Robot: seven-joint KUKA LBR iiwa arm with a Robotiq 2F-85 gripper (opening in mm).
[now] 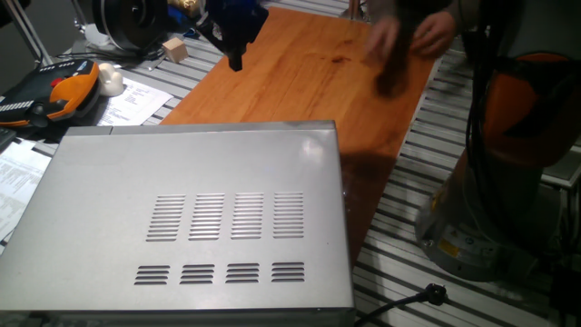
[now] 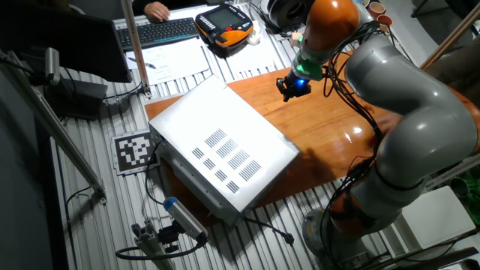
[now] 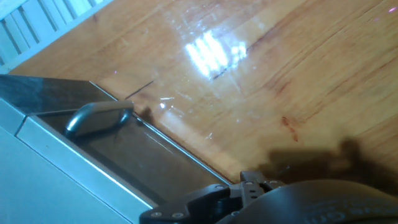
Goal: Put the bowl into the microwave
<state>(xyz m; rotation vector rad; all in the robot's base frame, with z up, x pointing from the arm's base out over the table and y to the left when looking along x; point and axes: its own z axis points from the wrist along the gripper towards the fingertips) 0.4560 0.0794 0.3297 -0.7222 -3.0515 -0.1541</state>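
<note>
One large microwave (image 1: 195,227) fills one end of the wooden tabletop (image 1: 309,73), its vented top up; the hand view shows its door (image 3: 118,155) with a silver handle (image 3: 98,117), apparently closed. Off the wood's edge lie an orange pendant (image 2: 223,24), a white lump (image 1: 110,80) and a small wooden block (image 1: 174,49). The gripper (image 2: 293,87) hangs over the far wood; whether its jaws are parted cannot be told. No bowl is visible.
</note>
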